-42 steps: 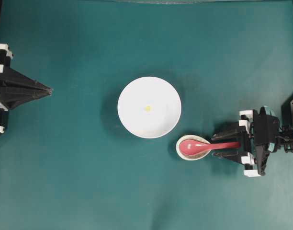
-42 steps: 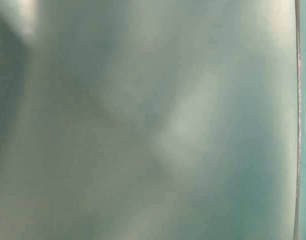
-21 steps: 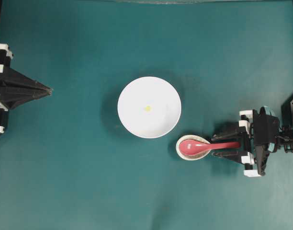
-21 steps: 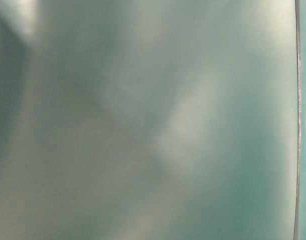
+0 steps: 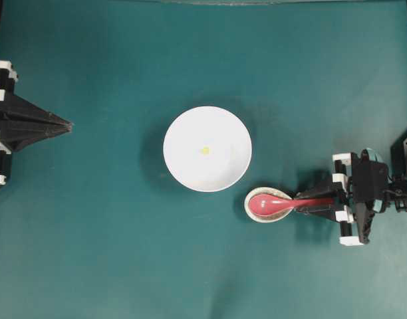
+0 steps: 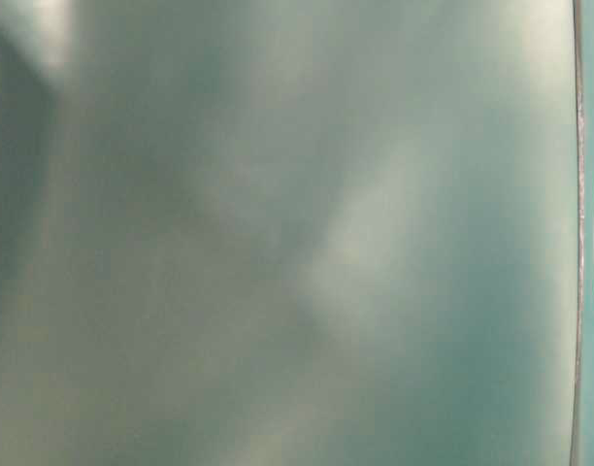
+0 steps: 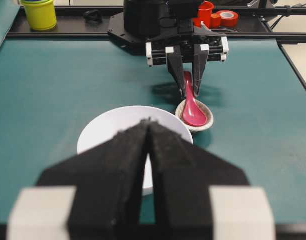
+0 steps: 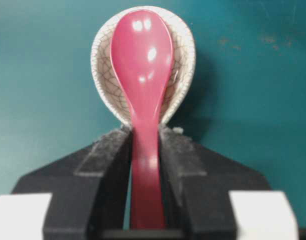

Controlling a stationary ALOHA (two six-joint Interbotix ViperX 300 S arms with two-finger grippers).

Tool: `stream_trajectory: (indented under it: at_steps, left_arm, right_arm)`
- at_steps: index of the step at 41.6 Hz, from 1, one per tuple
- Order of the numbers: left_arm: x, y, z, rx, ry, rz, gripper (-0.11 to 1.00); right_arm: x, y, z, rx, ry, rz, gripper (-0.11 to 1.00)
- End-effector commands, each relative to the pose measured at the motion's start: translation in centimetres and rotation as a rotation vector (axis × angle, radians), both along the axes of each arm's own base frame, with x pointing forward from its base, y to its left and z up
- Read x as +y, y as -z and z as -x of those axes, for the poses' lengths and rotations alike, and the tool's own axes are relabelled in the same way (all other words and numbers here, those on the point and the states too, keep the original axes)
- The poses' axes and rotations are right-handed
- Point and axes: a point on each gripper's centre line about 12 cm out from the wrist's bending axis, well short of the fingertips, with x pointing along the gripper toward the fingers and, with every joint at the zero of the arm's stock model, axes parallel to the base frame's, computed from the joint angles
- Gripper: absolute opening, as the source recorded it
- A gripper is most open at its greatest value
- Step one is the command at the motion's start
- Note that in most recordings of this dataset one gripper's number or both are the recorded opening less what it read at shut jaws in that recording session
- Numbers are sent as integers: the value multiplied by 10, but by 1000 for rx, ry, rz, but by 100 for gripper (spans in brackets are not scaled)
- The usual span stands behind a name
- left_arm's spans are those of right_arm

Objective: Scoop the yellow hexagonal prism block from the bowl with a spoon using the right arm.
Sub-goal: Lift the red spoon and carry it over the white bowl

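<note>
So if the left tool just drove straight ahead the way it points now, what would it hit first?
Likely the bowl: the left tool points right across bare table toward the bowl's near rim. Its height above the table is unclear, so it might pass over the rim instead.

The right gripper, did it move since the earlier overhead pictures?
Yes. The right gripper closed its fingers on the spoon handle; the bowl stayed put.

Probably a lab: teal mat [image 5: 110, 252], tape rolls [image 7: 226, 18]
</note>
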Motion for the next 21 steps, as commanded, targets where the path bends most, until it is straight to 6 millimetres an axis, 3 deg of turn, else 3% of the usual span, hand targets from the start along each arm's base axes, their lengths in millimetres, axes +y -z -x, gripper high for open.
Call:
stream_trajectory:
  at_steps: [1, 21]
  left_arm:
    - [0, -4, -2, -9, 1, -3, 1]
    - [0, -4, -2, -3, 0, 3, 1]
  right_arm:
    - [3, -9, -2, -35, -15, -12, 24]
    - [-10, -73, -10, -167, 17, -89, 24]
